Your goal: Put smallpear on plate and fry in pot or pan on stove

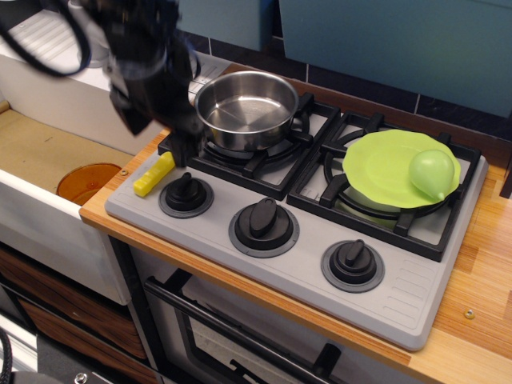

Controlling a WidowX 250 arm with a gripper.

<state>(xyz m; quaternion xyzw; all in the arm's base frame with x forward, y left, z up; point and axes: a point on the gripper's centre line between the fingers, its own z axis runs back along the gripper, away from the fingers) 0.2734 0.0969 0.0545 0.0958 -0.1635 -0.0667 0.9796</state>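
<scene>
Orange translucent round dish (86, 181): one, lower left of frame, in the sunken tan sink (48, 152), well apart from the hob.
Black robot gripper (164, 120): one, upper left of frame, blurred by motion; fingers apart or together, cannot tell; nothing visibly held.
Small bright-yellow ridged rectangular fry (154, 174): one, lying flat on the front left corner of the grey toy stove (400, 296), just beside the leftmost knob; not yet in the pot.
Key relation: fry just below and slightly frame-left of the gripper's lower tip; long axis diagonal, from lower left to upper right; a short drop likely needed, with fingers set across the short width.
Shiny round stainless-steel pot (246, 109): one, empty, on the left burner grate, immediately frame-right of the gripper, dark handle stub toward the right.
Round black knobs (264, 220): three, in a row along the stove front.
Black burner grates (384, 210): two.
Thin flat lime-green plate (380, 164): one, on the right burner grate.
Small smooth light-green pear (432, 173): one, resting on the plate's right edge, pointed tip toward the frame bottom; this half of the task apparently done.
</scene>
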